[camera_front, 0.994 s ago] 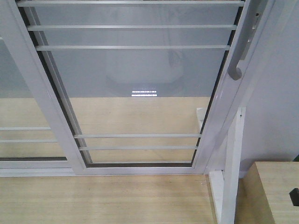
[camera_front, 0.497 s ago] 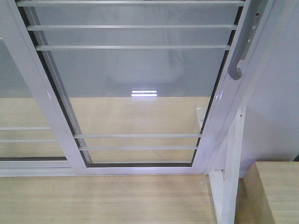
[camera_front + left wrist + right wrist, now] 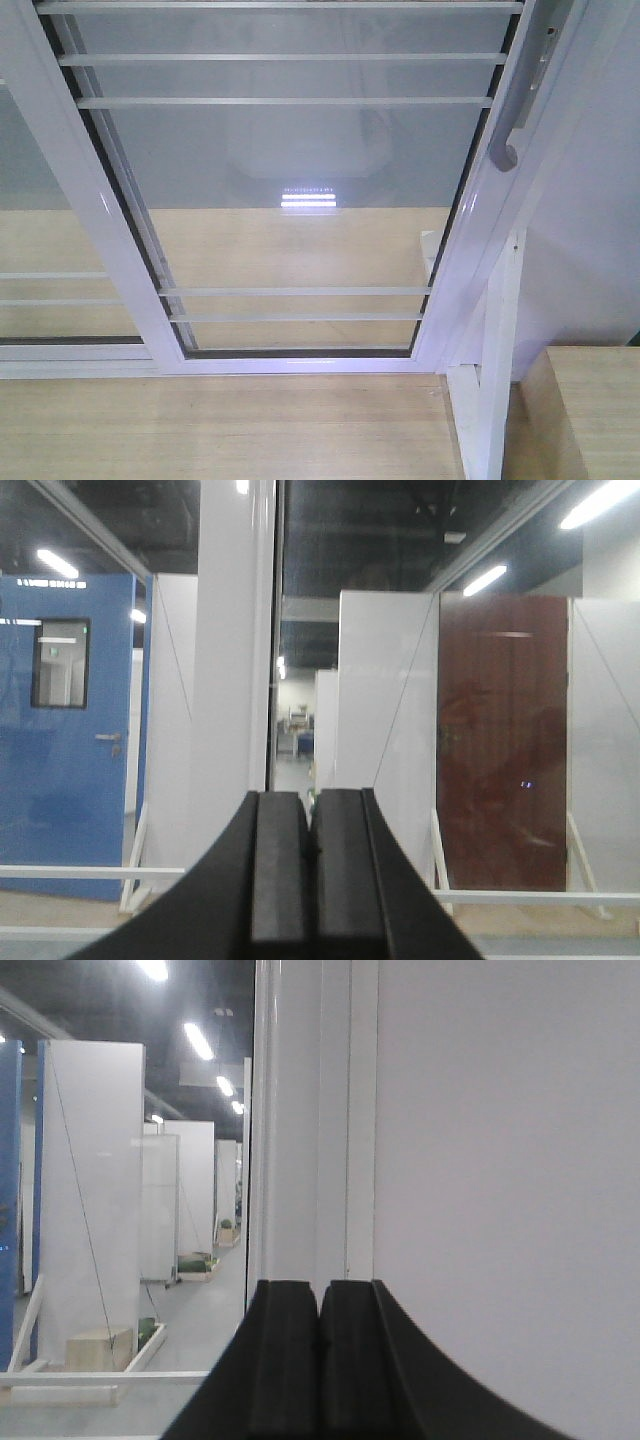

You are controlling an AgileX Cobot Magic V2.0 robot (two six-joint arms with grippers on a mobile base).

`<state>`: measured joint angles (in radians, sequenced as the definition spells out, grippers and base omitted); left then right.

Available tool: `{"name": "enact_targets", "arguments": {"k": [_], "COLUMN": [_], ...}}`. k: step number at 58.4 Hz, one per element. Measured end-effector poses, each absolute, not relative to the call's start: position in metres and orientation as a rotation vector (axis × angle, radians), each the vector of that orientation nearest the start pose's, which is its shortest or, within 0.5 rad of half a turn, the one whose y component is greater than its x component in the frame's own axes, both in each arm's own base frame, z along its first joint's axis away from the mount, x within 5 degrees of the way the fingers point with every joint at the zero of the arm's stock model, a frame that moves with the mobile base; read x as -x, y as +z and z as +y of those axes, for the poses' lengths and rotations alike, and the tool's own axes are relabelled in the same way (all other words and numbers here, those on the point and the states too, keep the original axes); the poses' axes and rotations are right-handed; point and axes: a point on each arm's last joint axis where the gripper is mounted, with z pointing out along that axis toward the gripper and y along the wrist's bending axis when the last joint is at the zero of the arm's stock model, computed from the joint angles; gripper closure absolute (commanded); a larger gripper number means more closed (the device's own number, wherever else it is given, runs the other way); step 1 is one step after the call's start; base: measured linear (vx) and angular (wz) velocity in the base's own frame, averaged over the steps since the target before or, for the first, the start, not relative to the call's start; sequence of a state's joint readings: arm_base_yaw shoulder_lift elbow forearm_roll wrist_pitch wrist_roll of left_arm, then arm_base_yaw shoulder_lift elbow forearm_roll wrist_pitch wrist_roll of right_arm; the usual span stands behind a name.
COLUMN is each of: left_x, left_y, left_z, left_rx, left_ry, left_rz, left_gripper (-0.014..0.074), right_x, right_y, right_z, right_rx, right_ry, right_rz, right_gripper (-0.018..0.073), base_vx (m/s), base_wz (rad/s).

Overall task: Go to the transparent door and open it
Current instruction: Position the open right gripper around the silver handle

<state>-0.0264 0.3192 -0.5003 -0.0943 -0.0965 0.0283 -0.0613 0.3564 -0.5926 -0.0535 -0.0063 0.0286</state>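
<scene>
Front view: the transparent door [image 3: 290,160] fills most of the picture, with white stiles and thin horizontal bars, standing on the wooden floor [image 3: 220,430]. Its curved grey handle [image 3: 512,115] sits on the right stile, at upper right. Left wrist view: the left gripper [image 3: 309,800] has its fingers pressed together, empty, facing a white post [image 3: 235,660]. Right wrist view: the right gripper [image 3: 319,1288] is likewise closed on nothing, before a white frame [image 3: 315,1110].

Crops the door [image 3: 300,180] at the front view's top edge, along with the upper end of its handle [image 3: 518,105]. Cuts the left gripper [image 3: 308,810] and right gripper [image 3: 318,1295] off at the wrist views' bottom edges.
</scene>
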Motion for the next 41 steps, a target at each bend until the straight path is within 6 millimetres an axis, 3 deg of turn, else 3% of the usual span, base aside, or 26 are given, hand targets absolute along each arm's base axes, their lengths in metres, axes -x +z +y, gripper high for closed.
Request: {"name": "enact_targets", "arguments": {"k": [6, 16, 28, 41], "left_x": [-0.096, -0.139, -0.16, -0.173], "left_y": [0.369, 0.343, 0.326, 0.314], "left_z": [-0.002, -0.003, -0.004, -0.004], "left_rx": [0.034, 0.035, 0.073, 0.095], "left_ry": [-0.072, -0.071, -0.103, -0.116], "left_rz": [1.301, 1.545, 1.668, 1.735], "left_gripper": [0.0601, 0.0581, 0.0482, 0.0317], "right_x": [-0.099, -0.146, -0.176, -0.202], "right_y": [0.384, 0.359, 0.338, 0.319], "right_z": [-0.006, -0.009, -0.011, -0.012], "right_rx": [-0.023, -0.042, -0.046, -0.036], "right_ry": [-0.072, -0.054, -0.051, -0.057], "right_rz": [1.339, 1.551, 1.68, 1.758], "right_gripper": [0.0562, 0.055, 0.0456, 0.0239], "base_vx": [0.0, 0.0, 0.0, 0.0], "base_wz": [0.0, 0.0, 0.0, 0.0]}}
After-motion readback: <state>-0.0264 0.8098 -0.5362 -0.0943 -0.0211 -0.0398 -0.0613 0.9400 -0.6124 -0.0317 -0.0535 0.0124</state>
